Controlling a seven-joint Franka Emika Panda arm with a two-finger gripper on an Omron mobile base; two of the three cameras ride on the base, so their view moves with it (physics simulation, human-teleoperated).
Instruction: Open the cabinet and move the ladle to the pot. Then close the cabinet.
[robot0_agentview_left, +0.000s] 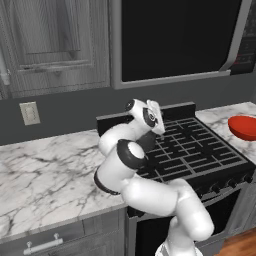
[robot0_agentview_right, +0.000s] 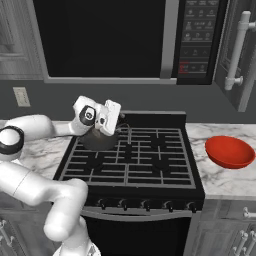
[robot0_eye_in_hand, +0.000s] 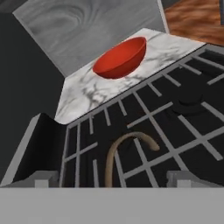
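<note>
Nearest the hand camera, the gripper (robot0_eye_in_hand: 111, 178) stands with its two fingers (robot0_eye_in_hand: 41, 179) spread wide apart and nothing between them pinched. The ladle (robot0_eye_in_hand: 118, 153) rises between the fingertips, nearer the middle of the gap and touching neither; its tan, curved length arcs up and bends over toward the right, lying over the black stove grate (robot0_eye_in_hand: 175, 127). From the right base view the gripper (robot0_agentview_right: 111, 120) hangs tilted just above the pot (robot0_agentview_right: 99, 140), a small dark round vessel sitting on the rear left burner of the stove (robot0_agentview_right: 150, 165), and a thin pale curve of the ladle (robot0_agentview_right: 123, 129) shows at the pot's right edge. Whether the ladle's end rests inside the pot cannot be told for sure. Farther off, the red bowl (robot0_eye_in_hand: 120, 57) sits on the marble counter (robot0_eye_in_hand: 83, 94) to the right of the stove. Above, the microwave (robot0_agentview_right: 105, 40) hangs over the range, and the cabinet (robot0_agentview_left: 55, 45) to its right has its grey wood-grain door swung out.
</note>
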